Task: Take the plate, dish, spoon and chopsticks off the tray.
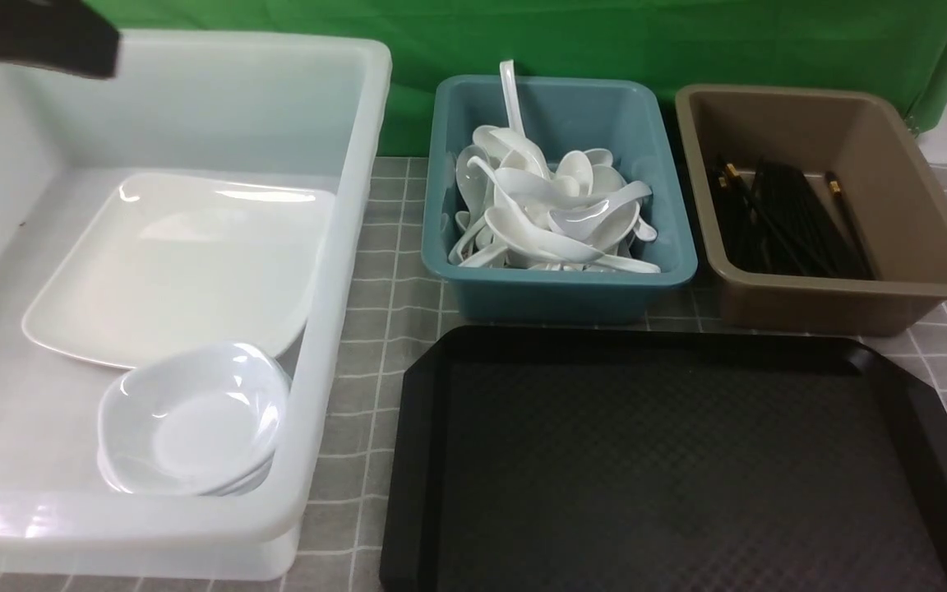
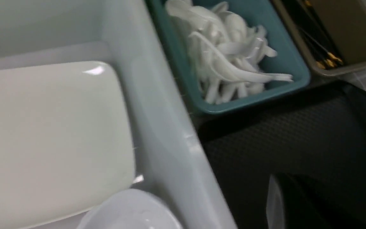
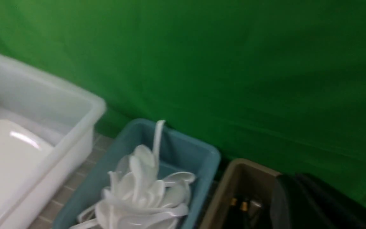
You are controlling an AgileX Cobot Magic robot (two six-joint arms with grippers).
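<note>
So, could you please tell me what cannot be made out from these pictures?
- Left end effector: front view shows only a dark blurred part at the upper left corner; jaws unseen.
- Right end effector: absent from front view; right wrist view shows only a dark blur.
- Thin black chopsticks in the brown plastic bin: too dark to count.
- Big black rectangular tray: near edge cut off.

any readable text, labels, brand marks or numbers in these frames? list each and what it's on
None: no view shows any word, number, logo or sign.
The white tub, teal bin, brown bin and black tray show plain surfaces.
The chopsticks carry only gold bands, no lettering.
Wrist views are blurred; nothing like print shows there.
</note>
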